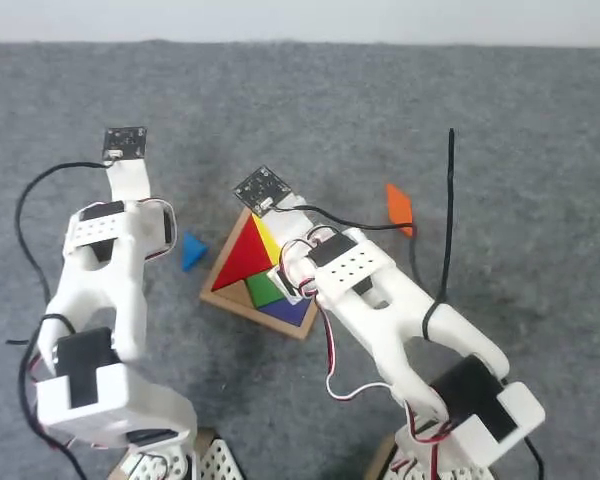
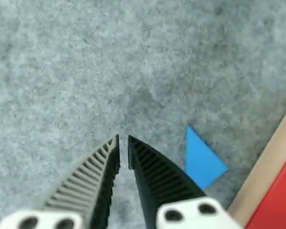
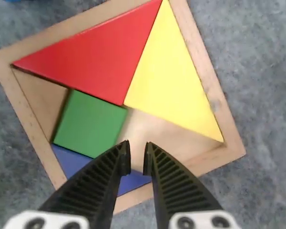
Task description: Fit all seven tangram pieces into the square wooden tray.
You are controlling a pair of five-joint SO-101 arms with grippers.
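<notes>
The left gripper holds its ribbed jaws almost together on nothing, above the grey felt-like cloth; just beside it lies the small blue triangle, thin and flat, so the jaws should spread wide, then pinch two straight edges low down; the right gripper, likewise narrow and empty, hangs over the wooden tray, where a glossy red triangle, yellow triangle, green square and dark blue piece, perhaps a triangle, lie flush; the orange parallelogram lies well apart.
</notes>
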